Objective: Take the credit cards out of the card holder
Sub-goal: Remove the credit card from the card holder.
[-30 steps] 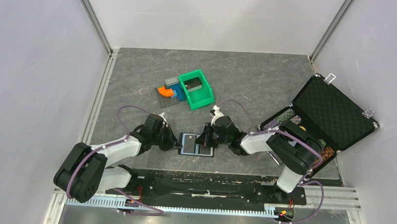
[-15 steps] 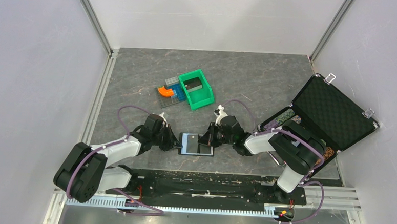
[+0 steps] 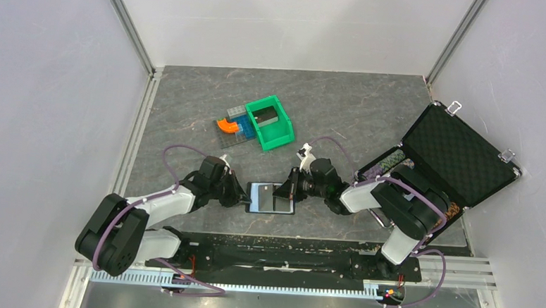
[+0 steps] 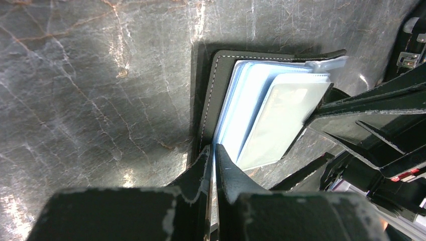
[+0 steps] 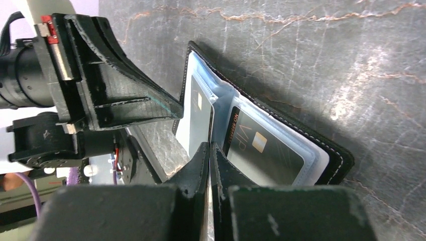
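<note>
The card holder [image 3: 270, 199] lies open on the table between both arms, its black stitched cover [image 4: 217, 75] under pale blue plastic sleeves. My left gripper [image 4: 213, 148] is shut on the holder's near edge, pinning it down. My right gripper [image 5: 210, 145] is shut on the edge of one sleeve leaf [image 5: 196, 118], which stands lifted off the stack with a dark credit card [image 5: 199, 103] inside. Another black credit card [image 5: 265, 150] marked VIP lies flat in the sleeve beside it. From above, the right gripper [image 3: 287, 192] sits over the holder's right half and the left gripper [image 3: 244, 198] at its left end.
A green bin [image 3: 272, 123] and coloured blocks [image 3: 230, 128] stand behind the holder. An open black foam-lined case [image 3: 457, 151] with poker chips [image 3: 390, 162] lies at the right. The frame's walls close in on both sides.
The right gripper has shut and drawn back a little to the right, with the sleeve leaf tilted up. The left arm and the holder's cover have stayed in place.
</note>
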Motion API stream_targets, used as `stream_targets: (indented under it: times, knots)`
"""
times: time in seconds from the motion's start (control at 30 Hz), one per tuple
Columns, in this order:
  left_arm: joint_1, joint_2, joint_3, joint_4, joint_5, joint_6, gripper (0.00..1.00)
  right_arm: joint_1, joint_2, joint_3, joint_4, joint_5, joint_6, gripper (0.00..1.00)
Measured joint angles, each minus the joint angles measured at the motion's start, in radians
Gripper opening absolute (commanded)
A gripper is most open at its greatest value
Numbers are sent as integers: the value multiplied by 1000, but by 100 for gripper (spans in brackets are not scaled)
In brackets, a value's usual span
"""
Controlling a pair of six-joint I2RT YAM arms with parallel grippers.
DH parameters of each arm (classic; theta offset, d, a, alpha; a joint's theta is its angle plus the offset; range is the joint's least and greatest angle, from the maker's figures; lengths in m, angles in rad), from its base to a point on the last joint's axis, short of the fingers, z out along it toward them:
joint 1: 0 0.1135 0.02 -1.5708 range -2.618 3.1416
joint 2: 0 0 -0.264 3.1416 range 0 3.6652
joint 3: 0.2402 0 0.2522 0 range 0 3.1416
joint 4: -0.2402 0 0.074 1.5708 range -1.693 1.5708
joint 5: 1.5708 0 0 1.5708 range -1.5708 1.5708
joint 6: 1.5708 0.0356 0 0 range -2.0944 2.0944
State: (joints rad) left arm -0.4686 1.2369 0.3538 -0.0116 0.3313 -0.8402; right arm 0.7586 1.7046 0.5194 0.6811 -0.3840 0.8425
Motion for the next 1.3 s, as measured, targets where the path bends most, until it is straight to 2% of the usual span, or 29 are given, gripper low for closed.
stream_targets:
  times: [0.4, 0.77, 1.03, 1.13, 1.3]
  knots:
    - [0, 3, 1, 0, 1, 0, 10, -17, -11, -18, 34, -34, 6, 0]
    - [0, 11, 6, -1, 4, 0, 11, -52, -90, -31, -76, -29, -35, 0]
    - [-3, 11, 24, -25, 10, 0, 27, -77, -181, -31, -201, -8, -111, 0]
    - [-10, 6, 47, -66, 10, 1, 35, -88, -217, -31, -239, -7, -141, 0]
    - [-11, -47, 89, -142, 11, 4, 41, -111, -256, -30, -292, -23, -195, 0]
